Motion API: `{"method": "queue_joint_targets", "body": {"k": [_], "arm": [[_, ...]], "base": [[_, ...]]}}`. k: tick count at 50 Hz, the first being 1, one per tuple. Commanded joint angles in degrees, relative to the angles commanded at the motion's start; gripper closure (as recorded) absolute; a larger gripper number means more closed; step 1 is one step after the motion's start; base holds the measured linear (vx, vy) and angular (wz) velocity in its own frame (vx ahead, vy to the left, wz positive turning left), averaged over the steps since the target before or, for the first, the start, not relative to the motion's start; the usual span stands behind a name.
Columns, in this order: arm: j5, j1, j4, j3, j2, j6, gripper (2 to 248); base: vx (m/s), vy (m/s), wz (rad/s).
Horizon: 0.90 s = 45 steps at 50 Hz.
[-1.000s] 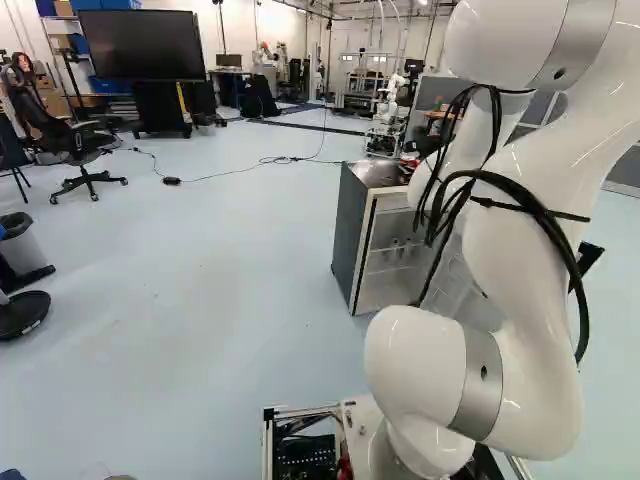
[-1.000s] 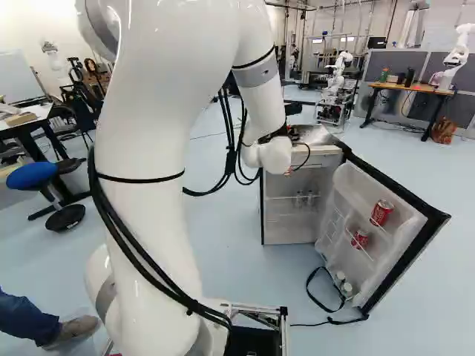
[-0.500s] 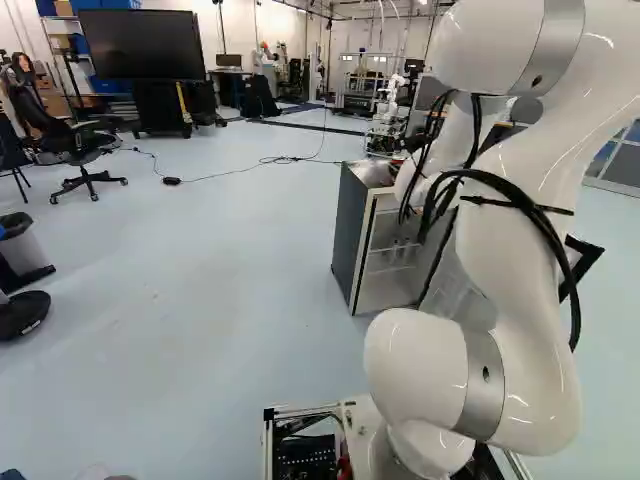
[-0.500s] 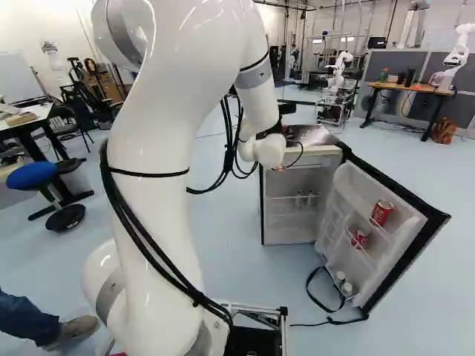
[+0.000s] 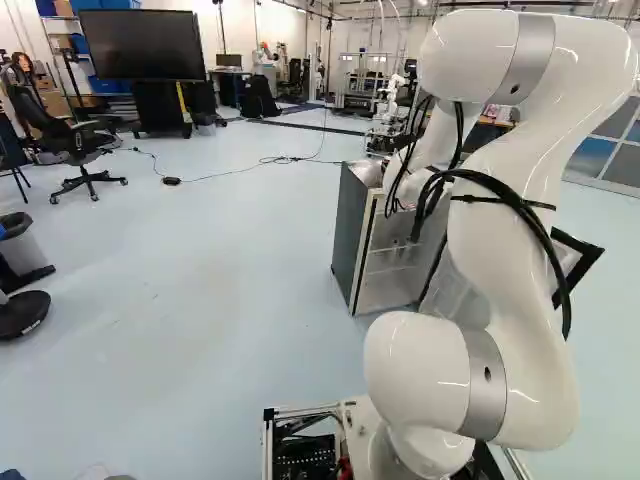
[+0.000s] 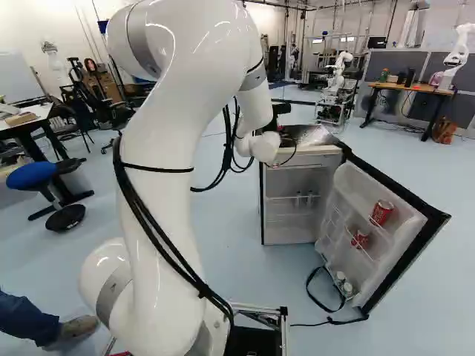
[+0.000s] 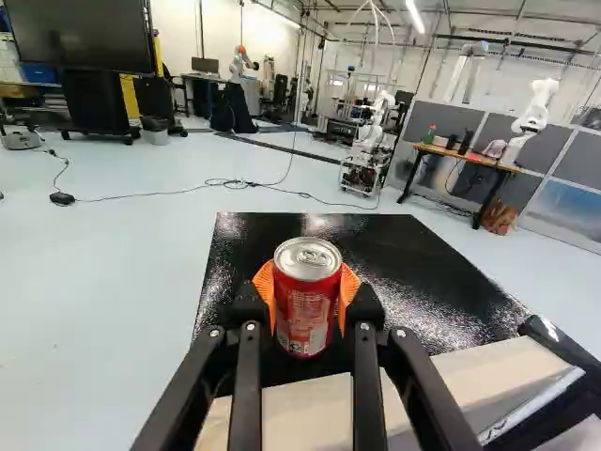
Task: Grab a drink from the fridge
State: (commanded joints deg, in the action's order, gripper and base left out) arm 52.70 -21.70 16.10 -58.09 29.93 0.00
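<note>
Arm shifted; claw grips the red can above the fridge (door wide open).

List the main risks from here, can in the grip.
1. The can is held only by its sides between the fingers' orange pads; a slick wall could let it slip.
2. It is over the black fridge top, so a low path might bump or scrape it.
3. The fridge door stands wide open; a swing that way might hit it.
</note>
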Motion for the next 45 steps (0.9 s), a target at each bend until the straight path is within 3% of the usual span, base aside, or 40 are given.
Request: {"method": "queue_joint_targets", "body": {"k": [36, 37, 41, 42, 45], "arm": [[-0.6, 0.8, -0.7, -1.4, 1.1, 0.0, 161], [-0.6, 0.8, -0.7, -1.4, 1.1, 0.0, 135], [-0.6, 0.8, -0.7, -1.4, 1.1, 0.0, 135], [-0.6, 0.8, -0.7, -1.4, 1.1, 0.0, 101], [-0.6, 0.8, -0.7, -1.4, 1.1, 0.0, 101]], "base": [[0.0, 0.0, 0.0], [0.0, 0.0, 0.0], [0.0, 0.0, 0.0], [0.0, 0.0, 0.0], [0.0, 0.0, 0.0]]}}
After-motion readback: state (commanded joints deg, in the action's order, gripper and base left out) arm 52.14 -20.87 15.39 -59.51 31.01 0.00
